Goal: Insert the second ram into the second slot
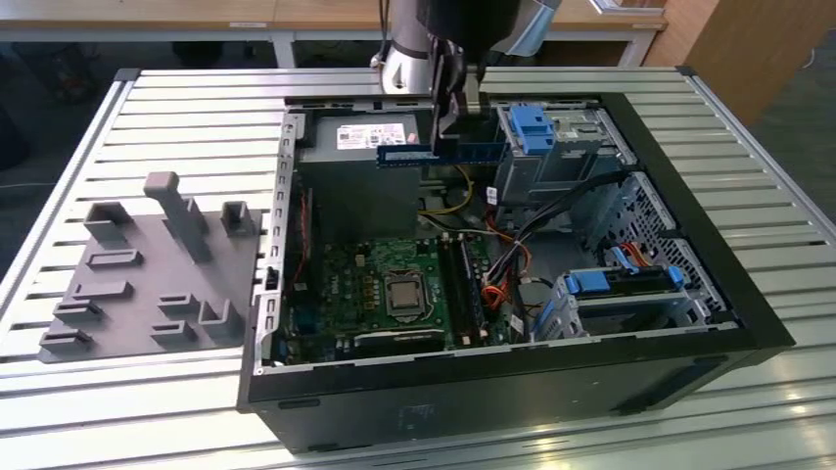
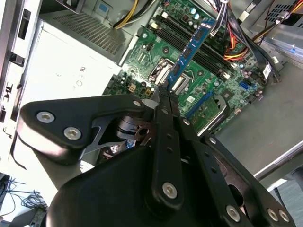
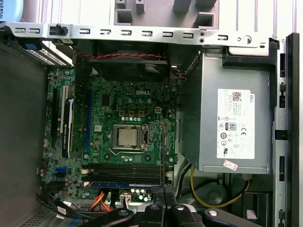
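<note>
My gripper [image 1: 451, 135] is clenched on the ram [image 1: 405, 154], pinching one long edge around mid-length. In the exterior view the stick juts out level on both sides of the fingers. The ram hangs in the air over the far part of the open case [image 1: 457, 416], well above the board [image 1: 352, 284], and sits in no slot.

In the second wrist view the ram [image 2: 191, 47] runs out from my gripper [image 2: 161, 94] over the board [image 2: 156, 52] and crosses the dark slots [image 2: 208, 59]. In the first wrist view it shows edge-on as a thin dark line [image 3: 125, 183], at right angles to the black slots [image 3: 125, 171] and by their right end. It isn't lined up with any slot.

The ram is a thin, flat blue board, long and narrow, with small dark chips. My gripper [image 3: 164, 194] has black metal link fingers with bolt heads, and the tips are pressed together on the stick. The board is green and crowded, with a square metal CPU socket [image 3: 127, 137]. Beside it is a grey boxy power supply [image 3: 234, 123]. The case is black and lies on its side on a ribbed aluminium table [image 1: 196, 108]. A grey fixture [image 1: 144, 274] with pegs sits by the table edge at the exterior view's left.

The arm [image 1: 418, 39] comes straight down by the case's far edge, with the wrist pointing at the board.
</note>
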`<state>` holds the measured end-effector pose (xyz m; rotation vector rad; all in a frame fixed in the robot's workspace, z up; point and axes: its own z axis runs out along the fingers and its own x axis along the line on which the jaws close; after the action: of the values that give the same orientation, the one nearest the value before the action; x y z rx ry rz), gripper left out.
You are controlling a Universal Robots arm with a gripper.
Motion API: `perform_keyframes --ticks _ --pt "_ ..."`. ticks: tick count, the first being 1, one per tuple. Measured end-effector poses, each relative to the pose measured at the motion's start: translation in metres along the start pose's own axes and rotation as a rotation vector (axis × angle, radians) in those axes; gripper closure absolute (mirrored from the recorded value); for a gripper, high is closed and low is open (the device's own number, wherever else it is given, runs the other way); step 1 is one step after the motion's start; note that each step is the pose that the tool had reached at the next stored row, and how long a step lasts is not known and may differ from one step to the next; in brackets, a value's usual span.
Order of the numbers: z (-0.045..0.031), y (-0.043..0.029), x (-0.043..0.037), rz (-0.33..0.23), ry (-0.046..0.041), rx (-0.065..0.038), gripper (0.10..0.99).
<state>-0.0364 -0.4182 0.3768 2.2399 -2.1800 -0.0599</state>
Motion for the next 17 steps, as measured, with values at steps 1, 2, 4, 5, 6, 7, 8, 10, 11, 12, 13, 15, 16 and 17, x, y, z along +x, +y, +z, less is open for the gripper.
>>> perform_keyframes --ticks 1,2,4,5,6,7,8,10,11,12,13,15,16,17 --pt "0.0000 0.0000 0.0003 0.000 0.0000 0.000 0.969" --pt "0.0000 0.0000 0.0006 0.000 0.0000 0.000 0.969" --pt "0.0000 0.0000 0.0014 0.000 0.0000 0.000 0.969" --pt "0.0000 0.0000 0.0020 0.000 0.0001 0.000 0.969" --pt "0.0000 0.0000 0.0027 0.000 0.0000 0.000 0.969" --pt "0.0000 0.0001 0.0034 0.000 0.0001 0.000 0.969" --pt "0.0000 0.0001 0.0042 0.000 0.0000 0.000 0.969" --pt "0.0000 0.0001 0.0061 0.000 0.0000 0.000 0.969" --pt "0.0000 0.0002 0.0072 0.000 0.0000 0.000 0.969" --pt "0.0000 0.0002 0.0082 0.000 0.0001 0.000 0.969" --pt "0.0000 0.0002 0.0092 0.000 0.0001 0.000 0.969" --pt "0.0001 0.0003 0.0116 0.000 0.0000 0.000 0.969" --pt "0.0001 0.0003 0.0126 0.000 0.0001 0.000 0.969" --pt "0.0001 0.0004 0.0131 0.001 0.0000 0.000 0.969"
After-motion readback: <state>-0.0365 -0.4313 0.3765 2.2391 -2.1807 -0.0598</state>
